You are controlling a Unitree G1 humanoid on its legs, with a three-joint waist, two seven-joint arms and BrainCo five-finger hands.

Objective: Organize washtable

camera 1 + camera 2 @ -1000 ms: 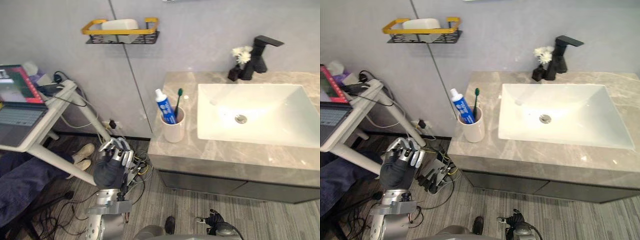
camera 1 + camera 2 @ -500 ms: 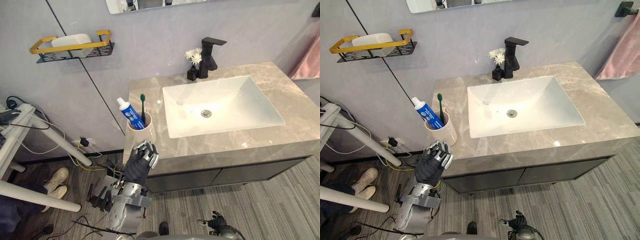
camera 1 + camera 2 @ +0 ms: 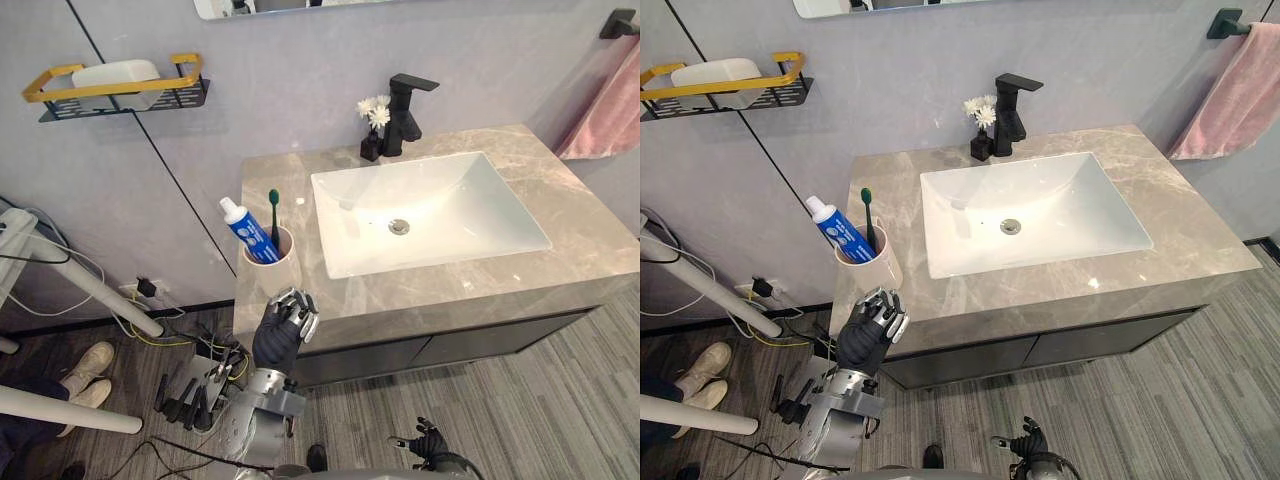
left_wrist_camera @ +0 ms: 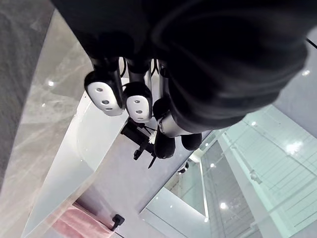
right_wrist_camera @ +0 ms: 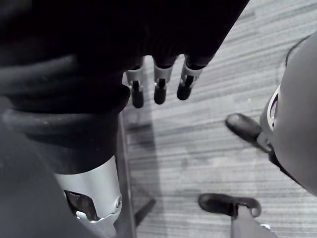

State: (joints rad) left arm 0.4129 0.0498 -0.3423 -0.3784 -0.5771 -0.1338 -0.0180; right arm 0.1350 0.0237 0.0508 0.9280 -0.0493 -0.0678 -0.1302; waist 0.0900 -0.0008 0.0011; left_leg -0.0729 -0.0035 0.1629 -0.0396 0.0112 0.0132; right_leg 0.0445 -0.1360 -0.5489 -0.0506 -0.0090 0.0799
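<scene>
Grey marbled stone forms the countertop [image 3: 450,290], which spans the centre and right of the left eye view, with a white sink [image 3: 470,200] let into it.

**Task items.** A pale cup [image 3: 272,265] stands upright on the left end of the countertop, just beside the sink. A toothpaste tube [image 3: 243,227] and a green-headed toothbrush [image 3: 274,215] both stand in it. A black faucet [image 3: 405,110] and a small dark vase of white flowers [image 3: 371,140] sit side by side at the rear edge. At upper left, a wall shelf [image 3: 100,88] holds a white block [image 3: 115,72]. A pink towel [image 3: 605,105] hangs at upper right.

**Hands.**
- The left hand [image 3: 280,335] is raised at lower centre-left, below the cup and at the counter's front edge. It does not touch the cup. Its fingers are loosely bent, slightly apart, and hold nothing.
- The right hand [image 5: 159,85] hangs toward the floor with its fingers straight and apart, and it is empty.

**Progress.** The brush and paste are already stowed, and the remaining counter surface shows no loose items. Judged from this, the work is either nearly complete or comes down to repositioning the cup. The left hand is the one placed for that step.
</scene>
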